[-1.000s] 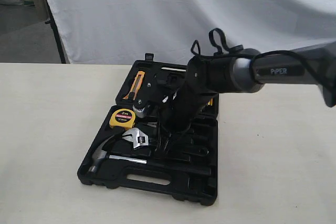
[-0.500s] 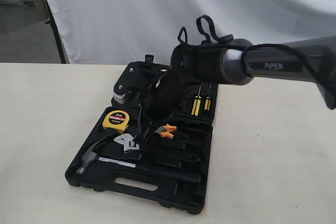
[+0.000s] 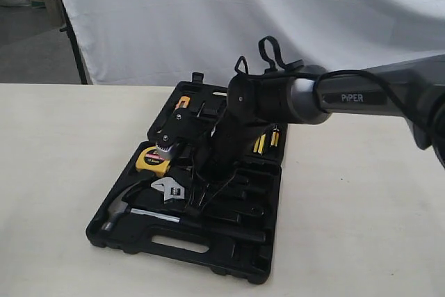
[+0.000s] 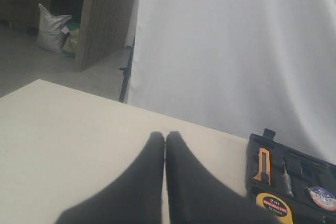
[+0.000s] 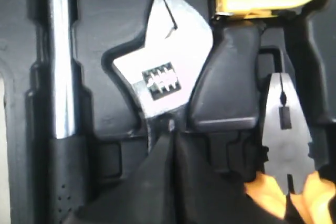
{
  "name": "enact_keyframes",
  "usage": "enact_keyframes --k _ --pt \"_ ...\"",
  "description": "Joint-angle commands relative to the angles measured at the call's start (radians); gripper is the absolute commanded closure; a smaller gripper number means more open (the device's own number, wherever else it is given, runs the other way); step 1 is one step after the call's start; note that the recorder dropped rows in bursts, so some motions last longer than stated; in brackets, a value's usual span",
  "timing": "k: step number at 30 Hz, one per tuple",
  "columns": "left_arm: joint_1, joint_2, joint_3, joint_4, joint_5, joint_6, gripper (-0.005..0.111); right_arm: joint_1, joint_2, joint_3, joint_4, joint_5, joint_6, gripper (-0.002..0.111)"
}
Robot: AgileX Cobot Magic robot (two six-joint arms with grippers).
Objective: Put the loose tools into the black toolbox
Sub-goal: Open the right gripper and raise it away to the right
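Observation:
The black toolbox lies open on the table. The claw hammer rests in its front recess, with its silver shaft showing in the right wrist view. The adjustable wrench lies just behind it, silver jaw up. My right gripper reaches down into the box, shut, its tips touching the wrench's neck; the wrench handle is hidden under the fingers. Off the box's left side, my left gripper hangs shut over bare table. I can make out the black tape roll.
A yellow tape measure sits in the box beside the wrench, and orange-handled pliers lie on the wrench's other side. An orange utility knife and yellow screwdrivers fill the rear half. A white curtain hangs behind the table.
The toolbox has slid left and nearer the table's front edge. The right arm swung left and up, then came back down, its shut tips now at the wrench.

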Motion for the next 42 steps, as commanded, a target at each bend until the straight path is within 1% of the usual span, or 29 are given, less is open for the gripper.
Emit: enact_keyframes --k 1,5,13,15,19,23,26,29,33,35,37,41,42 --pt "0.025 -0.003 -0.003 0.004 -0.007 -0.005 0.106 -0.011 0.025 0.014 -0.080 0.097 0.024 0.109" --pt "0.025 -0.003 -0.003 0.004 -0.007 -0.005 0.106 -0.053 0.016 0.014 -0.093 0.155 0.028 0.109" --pt "0.025 -0.003 -0.003 0.004 -0.007 -0.005 0.106 -0.184 0.016 0.014 -0.089 0.211 0.023 0.109" --pt "0.025 -0.003 -0.003 0.004 -0.007 -0.005 0.106 -0.200 0.016 0.014 -0.086 0.211 0.009 0.109" --pt "0.025 -0.003 -0.003 0.004 -0.007 -0.005 0.106 -0.200 0.014 0.014 -0.085 0.213 -0.049 0.109" --pt "0.025 -0.003 -0.003 0.004 -0.007 -0.005 0.106 -0.200 -0.049 0.014 -0.085 0.208 -0.062 0.109" --pt "0.025 -0.003 -0.003 0.004 -0.007 -0.005 0.106 -0.200 -0.172 0.014 -0.076 0.156 -0.001 0.109" --pt "0.025 -0.003 -0.003 0.004 -0.007 -0.005 0.106 -0.200 -0.292 0.014 -0.061 0.072 0.122 0.109" --pt "0.025 -0.003 -0.003 0.004 -0.007 -0.005 0.106 -0.200 -0.386 0.014 -0.005 0.086 0.275 0.109" --pt "0.025 -0.003 -0.003 0.004 -0.007 -0.005 0.106 -0.200 -0.434 0.040 0.063 0.090 0.332 0.109" --pt "0.025 -0.003 -0.003 0.004 -0.007 -0.005 0.106 -0.198 -0.501 0.101 0.146 0.081 0.332 0.109" --pt "0.025 -0.003 -0.003 0.004 -0.007 -0.005 0.106 -0.198 -0.695 0.285 0.170 -0.033 0.341 0.109" --pt "0.025 -0.003 -0.003 0.004 -0.007 -0.005 0.106 -0.198 -0.757 0.360 0.184 -0.074 0.341 0.109"
